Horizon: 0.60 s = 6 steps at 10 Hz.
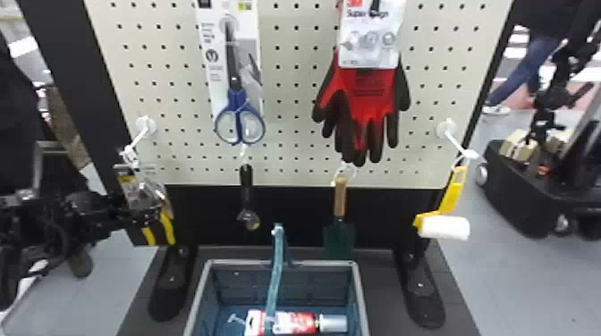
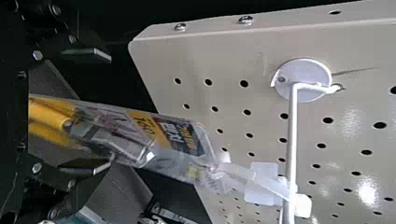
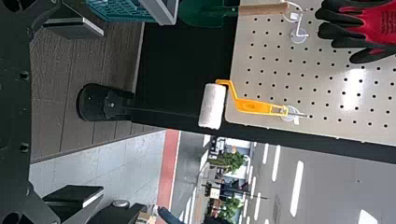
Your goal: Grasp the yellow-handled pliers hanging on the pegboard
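Left gripper [image 2: 108, 109]: jaws apart, straddling the packaged yellow-handled pliers [image 1: 144, 196]; one finger [image 2: 91, 165] touches the pack, the other stands off it. Pliers hang from a white hook [image 1: 136, 138] at the pegboard [image 1: 295, 147] lower corner, 9 o'clock in the head view. Right gripper [image 3: 100, 109]: jaws wide apart, holding nothing.

The left arm [image 1: 58, 214] comes in from the side, roughly level, with its wrist in line behind the left jaws. These jaws stand parted. One finger [image 2: 88, 52] is clear of the yellow-handled pliers [image 2: 112, 126] lying between them, while the other finger [image 2: 88, 167] sits right against the pack. The right jaws stand wide apart, their fingers [image 3: 72, 27] spread far to either side.
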Available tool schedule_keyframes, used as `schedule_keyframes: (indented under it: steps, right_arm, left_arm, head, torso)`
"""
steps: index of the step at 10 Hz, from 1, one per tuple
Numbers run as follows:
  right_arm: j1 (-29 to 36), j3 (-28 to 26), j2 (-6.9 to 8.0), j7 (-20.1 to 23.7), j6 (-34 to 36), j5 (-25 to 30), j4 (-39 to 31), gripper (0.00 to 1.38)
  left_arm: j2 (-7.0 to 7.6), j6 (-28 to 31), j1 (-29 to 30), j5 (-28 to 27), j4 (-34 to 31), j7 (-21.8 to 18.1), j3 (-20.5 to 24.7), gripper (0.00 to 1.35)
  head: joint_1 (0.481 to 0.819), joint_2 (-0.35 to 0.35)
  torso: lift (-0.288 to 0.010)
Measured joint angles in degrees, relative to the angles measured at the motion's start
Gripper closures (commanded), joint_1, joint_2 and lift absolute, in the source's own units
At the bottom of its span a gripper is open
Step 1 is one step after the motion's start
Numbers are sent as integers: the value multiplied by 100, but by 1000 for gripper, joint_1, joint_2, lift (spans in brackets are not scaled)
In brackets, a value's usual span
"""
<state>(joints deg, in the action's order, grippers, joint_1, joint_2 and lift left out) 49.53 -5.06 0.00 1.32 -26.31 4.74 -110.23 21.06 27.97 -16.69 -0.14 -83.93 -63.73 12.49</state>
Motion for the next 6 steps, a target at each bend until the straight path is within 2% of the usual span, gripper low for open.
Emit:
schedule_keyframes:
  steps: [2, 6]
  right_arm:
    - [-1, 0, 0, 7, 0, 8, 31, 117]
    - [-16, 2, 0, 17, 2, 24, 70, 117]
  left_arm:
    - [-68, -194, 124, -104, 4, -43, 150, 1216]
    - [-157, -634, 224, 1, 4, 49, 284, 1208]
  head:
    - [549, 0]
    - [549, 0]
  torso:
    - [-100]
    - [-100]
